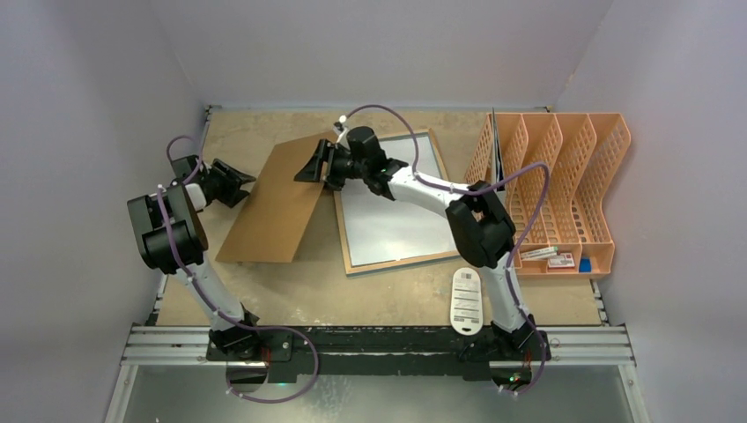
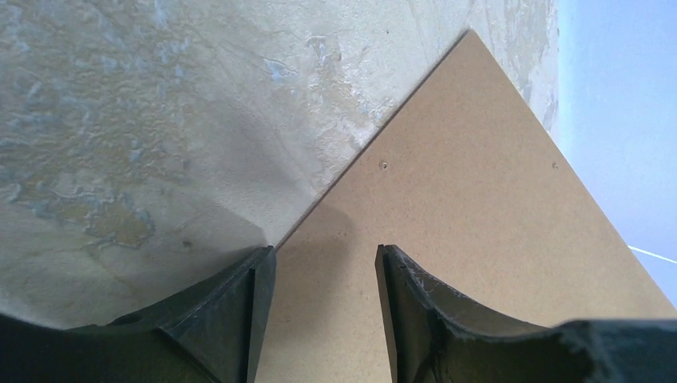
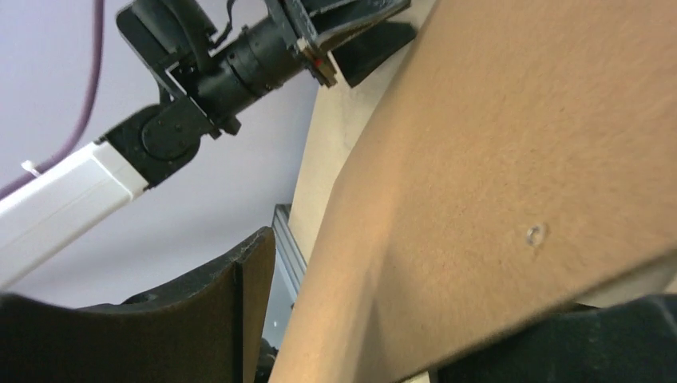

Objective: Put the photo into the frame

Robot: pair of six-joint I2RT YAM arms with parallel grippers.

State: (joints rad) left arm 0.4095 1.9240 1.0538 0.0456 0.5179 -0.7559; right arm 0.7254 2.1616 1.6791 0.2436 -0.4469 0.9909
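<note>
Two grippers, both with jaws apart. From above, the large white-backed paper photo (image 1: 392, 211) lies white side up inside the thin, rectangular light-wood frame (image 1: 345, 240), beside a tilted plain brown backing board (image 1: 273, 203). Only the wrist views show more: the board passes between the right gripper's (image 1: 315, 167) jaws, and the left gripper (image 2: 326, 257) hangs at its edge.
</note>
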